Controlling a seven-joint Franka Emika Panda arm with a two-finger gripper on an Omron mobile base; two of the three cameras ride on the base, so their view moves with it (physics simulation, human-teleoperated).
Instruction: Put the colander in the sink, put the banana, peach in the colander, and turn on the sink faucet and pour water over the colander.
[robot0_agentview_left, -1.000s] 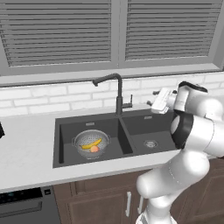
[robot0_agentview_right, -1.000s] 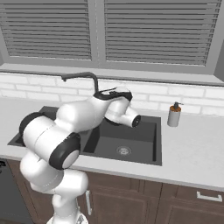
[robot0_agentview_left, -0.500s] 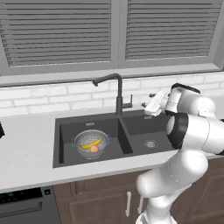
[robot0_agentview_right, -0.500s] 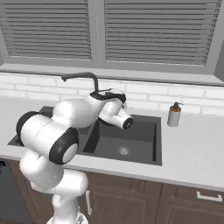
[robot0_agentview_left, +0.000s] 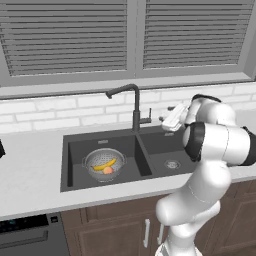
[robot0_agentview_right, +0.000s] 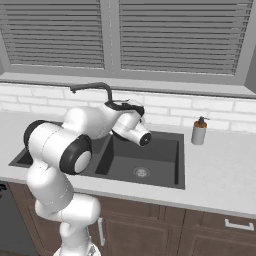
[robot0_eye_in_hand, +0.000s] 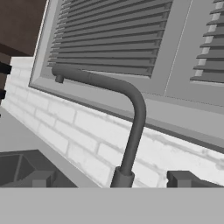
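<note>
Dark metal, the sink faucet (robot0_agentview_left: 131, 102) is looking rigid, its small side lever (robot0_agentview_left: 147, 119) the part to push. I am holding my end effector (robot0_agentview_left: 167, 122) near it, and I cannot tell how far open.

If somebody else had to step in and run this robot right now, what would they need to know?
Gripper: raised beside the sink faucet, near its lever; open or shut cannot be told.
Colander: sits in the left basin of the sink.
Banana and peach: both inside the colander.
Done: colander placed, fruit loaded.
Left: turn on the faucet. Its spout reaches toward the left basin; no water is visible.
</note>
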